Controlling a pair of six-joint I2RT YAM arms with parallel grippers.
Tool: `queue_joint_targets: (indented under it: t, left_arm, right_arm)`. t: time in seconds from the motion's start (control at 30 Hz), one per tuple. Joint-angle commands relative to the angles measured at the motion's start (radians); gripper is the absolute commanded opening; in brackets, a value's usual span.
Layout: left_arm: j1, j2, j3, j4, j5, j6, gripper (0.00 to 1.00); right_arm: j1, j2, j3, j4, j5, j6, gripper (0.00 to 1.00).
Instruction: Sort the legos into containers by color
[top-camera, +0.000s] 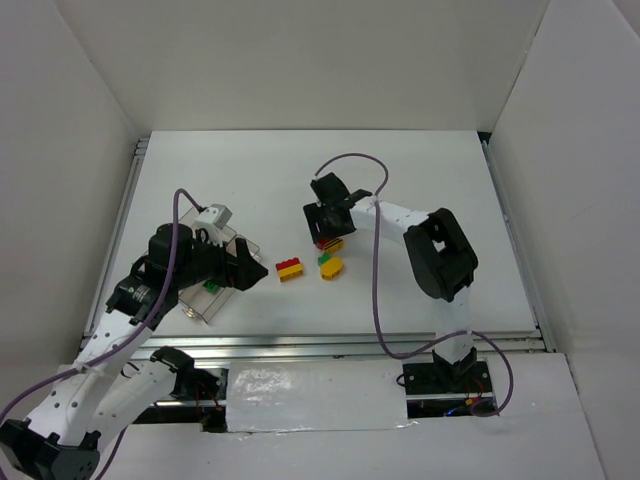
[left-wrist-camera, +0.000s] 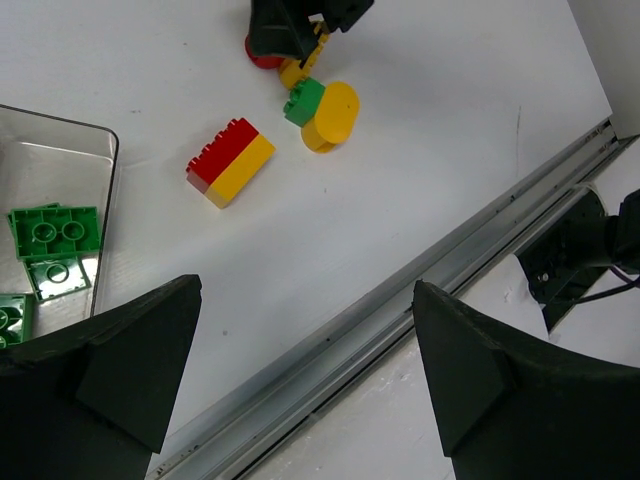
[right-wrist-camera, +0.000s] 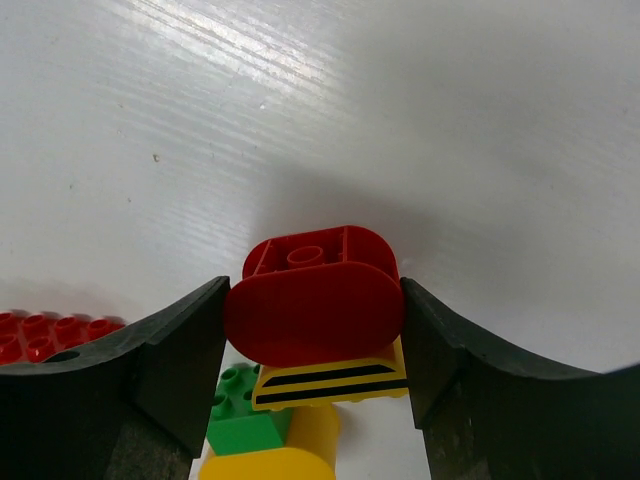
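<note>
Where the right gripper (right-wrist-camera: 312, 325) is clamping: both fingers are pressing the sides of the red rounded brick (right-wrist-camera: 312, 300), which is sitting on a yellow striped piece (right-wrist-camera: 330, 378) at mid-table.
Left gripper (left-wrist-camera: 300, 370): hanging with jaws spread wide, gripping nothing, beside the clear tray (left-wrist-camera: 108, 150).
In the clear tray: green bricks (left-wrist-camera: 55, 230) are lying.
Loose on the table (left-wrist-camera: 420, 180): a red-and-yellow brick (left-wrist-camera: 230, 162) and a green-and-yellow pair (left-wrist-camera: 322, 108) are lying near the right gripper.

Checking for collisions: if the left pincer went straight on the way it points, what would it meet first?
Probably the bare table, out past the red-and-yellow brick; depth is unclear.
</note>
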Motion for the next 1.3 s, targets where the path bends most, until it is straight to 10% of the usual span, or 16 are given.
queue_joint_targets:
  t: [0.0, 0.3, 0.5, 0.77, 1.27]
  left_arm:
    - [-0.003, 0.011, 0.007, 0.051, -0.045, -0.031, 1.0]
    - [0.004, 0.048, -0.063, 0.268, -0.024, -0.339, 1.0]
    - [0.004, 0.074, -0.061, 0.389, 0.033, -0.456, 0.99]
    - [0.004, 0.118, -0.094, 0.526, 0.203, -0.511, 0.99]
    - [-0.087, 0.112, -0.1, 0.549, 0.265, -0.53, 0.95]
  right_arm:
    - [0.008, -0.119, -0.057, 0.108, -0.006, 0.029, 0.27]
    - [0.158, -0.591, -0.404, 0.369, -0.044, -0.048, 0.27]
    - [0.183, -0.575, -0.404, 0.332, 0.089, -0.037, 0.22]
    - [0.256, -0.8, -0.602, 0.539, -0.192, -0.115, 0.23]
    - [0.382, -0.917, -0.602, 0.569, -0.184, -0.149, 0.25]
